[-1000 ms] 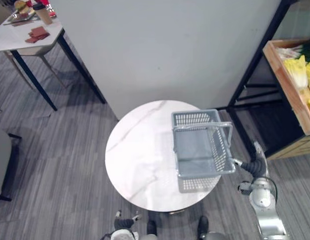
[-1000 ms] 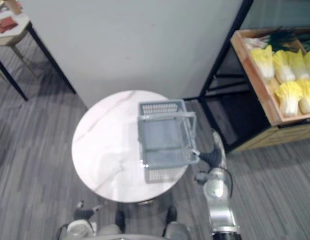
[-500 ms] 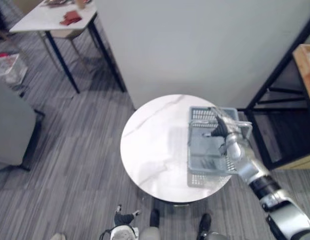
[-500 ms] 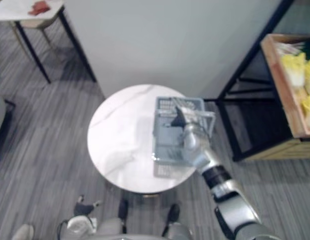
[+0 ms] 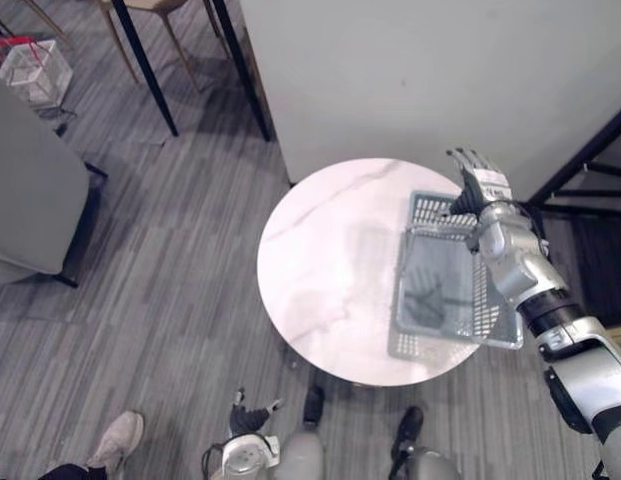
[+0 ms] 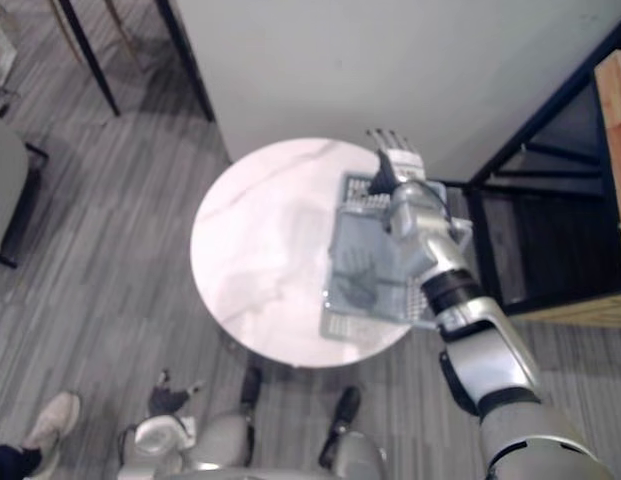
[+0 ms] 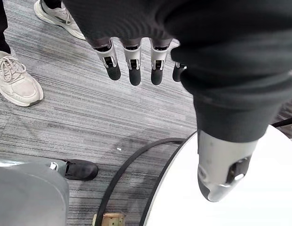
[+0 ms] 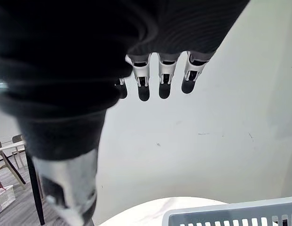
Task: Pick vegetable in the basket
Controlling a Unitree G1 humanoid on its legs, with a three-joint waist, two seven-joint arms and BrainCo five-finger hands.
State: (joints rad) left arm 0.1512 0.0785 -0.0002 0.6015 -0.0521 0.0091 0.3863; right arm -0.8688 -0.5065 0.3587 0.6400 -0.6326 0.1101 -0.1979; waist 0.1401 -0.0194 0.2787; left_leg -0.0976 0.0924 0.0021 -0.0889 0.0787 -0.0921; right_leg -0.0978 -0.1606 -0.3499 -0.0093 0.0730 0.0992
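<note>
- Far left, 9 o'clock of the head view: a grey chair (image 5: 30,190) on the striped grey floor (image 5: 170,300).
- 7 o'clock corner: a person's light shoe (image 5: 115,440). The left wrist view shows such shoes on the floor past the fingers.
- Left hand (image 5: 248,420): hangs low at about 7 o'clock of the table, off its edge and over the floor. In its wrist view the fingers (image 7: 134,70) are straight and relaxed, thumb apart. Released, grasping nothing.
- Centre: a round white marble table (image 5: 320,270).
- Basket (image 5: 430,345): grey plastic with mesh walls, standing upright on the 3 o'clock side of the table top. Its long side runs from 12 to 6 o'clock, and its grey bottom is in plain sight.
- Right hand (image 5: 482,190): raised above the basket's 12 o'clock rim and apart from it, arm coming in from 4 o'clock. Fingers (image 8: 165,80) are stretched straight toward the white wall panel (image 5: 440,70), thumb apart. Released, touching neither basket nor table.
- Far right, 2 to 3 o'clock: a black metal rack (image 5: 580,165) stands just beside the table.
</note>
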